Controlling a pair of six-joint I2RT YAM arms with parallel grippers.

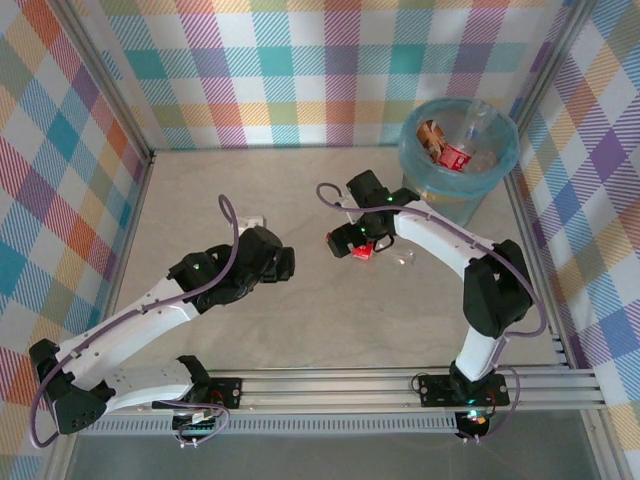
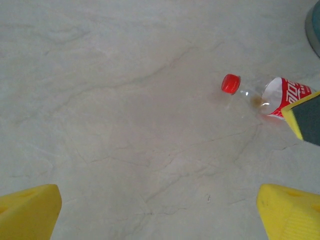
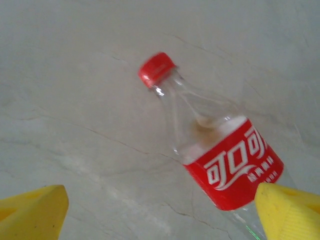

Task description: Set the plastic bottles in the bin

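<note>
L claw (image 2: 160, 212): fingers apart, empty, over bare worktop (image 1: 200, 200) | bottle (image 3: 220, 150): clear, red cap + red label, lying flat mid-worktop | R claw (image 3: 160, 210): fingers apart, at bottle, not clamped; one tip at label edge, contact unclear | bin (image 1: 415, 165): far R corner, other bottles (image 1: 455, 155) inside
</note>
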